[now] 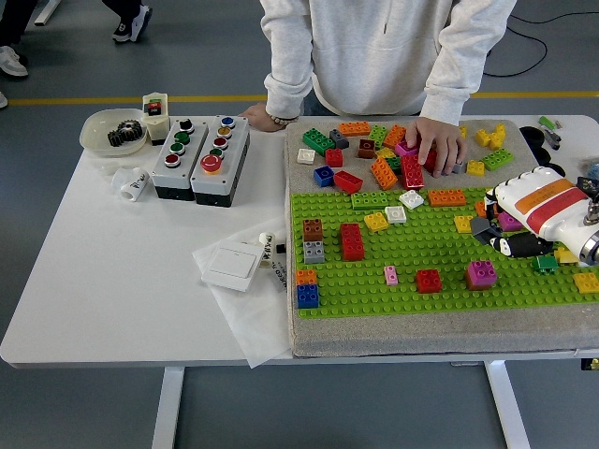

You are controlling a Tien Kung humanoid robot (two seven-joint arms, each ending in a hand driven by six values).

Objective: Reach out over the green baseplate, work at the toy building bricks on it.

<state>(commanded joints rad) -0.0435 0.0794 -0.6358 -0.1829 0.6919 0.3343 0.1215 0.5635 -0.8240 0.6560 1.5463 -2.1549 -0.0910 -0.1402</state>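
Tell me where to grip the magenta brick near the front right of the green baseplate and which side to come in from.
Grip the magenta brick by its two opposite side walls, coming straight down from above. It sits upright, studs up, on a reddish-brown brick on the green baseplate with open studs all round; the right robot hand is nearest.

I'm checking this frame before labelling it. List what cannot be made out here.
Head view only:
- Right hand: its white shell hides whether the fingers hold a brick.
- Right arm: cut off by the right edge.
- Bricks under the person's hand: covered.
- Label on the white tube: too small to read.
- Left arm: out of frame.
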